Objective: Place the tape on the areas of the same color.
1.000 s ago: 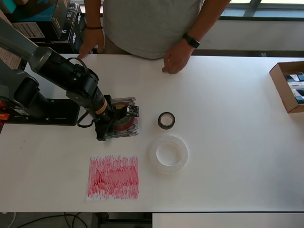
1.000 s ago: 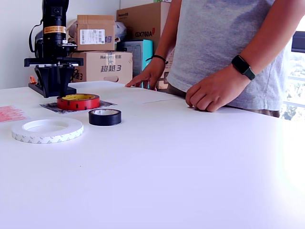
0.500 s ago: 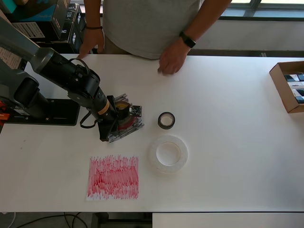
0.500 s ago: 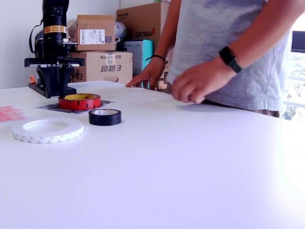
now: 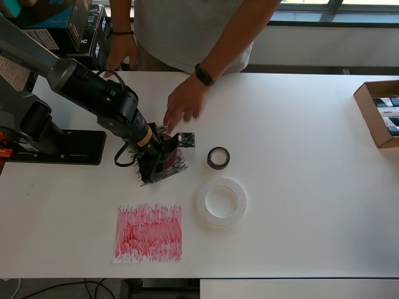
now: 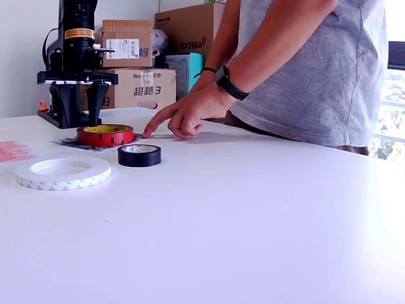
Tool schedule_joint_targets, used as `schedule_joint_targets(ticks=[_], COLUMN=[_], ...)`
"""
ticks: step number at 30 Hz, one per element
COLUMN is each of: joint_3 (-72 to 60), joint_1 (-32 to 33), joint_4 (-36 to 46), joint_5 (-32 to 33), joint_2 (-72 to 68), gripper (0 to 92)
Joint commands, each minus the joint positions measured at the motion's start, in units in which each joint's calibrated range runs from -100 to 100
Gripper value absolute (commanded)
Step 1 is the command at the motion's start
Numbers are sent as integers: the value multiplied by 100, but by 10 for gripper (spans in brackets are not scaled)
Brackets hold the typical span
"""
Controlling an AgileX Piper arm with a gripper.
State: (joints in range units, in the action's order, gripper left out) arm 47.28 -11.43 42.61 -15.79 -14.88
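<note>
Item: red tape roll (image 6: 104, 134), lying flat on the black-scribbled sheet (image 5: 167, 169), left-centre of the overhead view. My end effector (image 6: 76, 101) hangs directly above it, fingers spread wide, apparently holding nothing.

White table (image 6: 253, 221) — stacked cardboard boxes (image 6: 136, 69) behind, bright window (image 6: 389, 120).

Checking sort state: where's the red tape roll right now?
The red tape roll lies on the black-scribbled sheet, under the open gripper. In the exterior view it is left of the black tape roll, with the person's hand reaching toward the sheet.
</note>
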Motion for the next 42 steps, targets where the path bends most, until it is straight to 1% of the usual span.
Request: schedule_joint_targets(ticks=[1,10,26,33,42], joint_3=[83,247,274,283,219], joint_1=[40,126,71,55,8], joint_4=[28,28,28,28,28], joint_5=[24,16,16,16,24], joint_2=[47,10,-46,-74,-280], gripper=[617,617,617,557,551])
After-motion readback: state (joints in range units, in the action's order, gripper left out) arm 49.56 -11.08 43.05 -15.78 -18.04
